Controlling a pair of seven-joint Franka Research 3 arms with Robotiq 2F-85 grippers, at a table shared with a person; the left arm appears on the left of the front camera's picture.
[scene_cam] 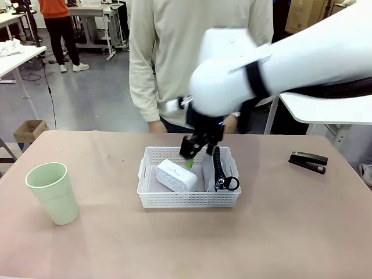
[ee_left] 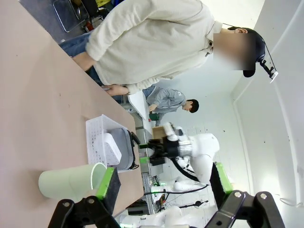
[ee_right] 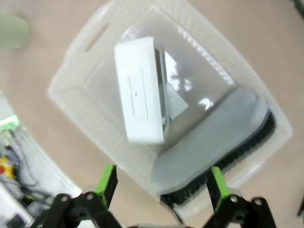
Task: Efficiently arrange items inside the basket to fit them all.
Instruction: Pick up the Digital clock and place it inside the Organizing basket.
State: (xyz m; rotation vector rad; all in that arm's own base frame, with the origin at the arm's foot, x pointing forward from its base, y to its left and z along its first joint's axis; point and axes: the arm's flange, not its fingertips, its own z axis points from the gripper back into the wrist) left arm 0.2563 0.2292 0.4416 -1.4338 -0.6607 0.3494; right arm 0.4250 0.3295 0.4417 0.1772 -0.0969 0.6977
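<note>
Right gripper (scene_cam: pixel 195 156) hangs spread above the white basket (scene_cam: pixel 186 200), holding 2 items: the white box (scene_cam: pixel 175 176) and the grey pouch (scene_cam: pixel 209 173) (on edge, zipper up). Pale green cup (scene_cam: pixel 52 192) stands apart on the table (scene_cam: pixel 290 232); left gripper (ee_left: pixel 164 185) spread too

We see soft, even overhead light and only faint shadows on the table (scene_cam: pixel 186 244). The right arm (scene_cam: pixel 302 64) smears with motion blur, and ahead of the spread jaws of the right gripper (ee_right: pixel 162 173) the basket (ee_right: pixel 71 78) and box (ee_right: pixel 140 90) look soft, with white glare beside the box. Beyond the jaws of the left gripper (ee_left: pixel 164 167) the wall (ee_left: pixel 280 142) washes out.
</note>
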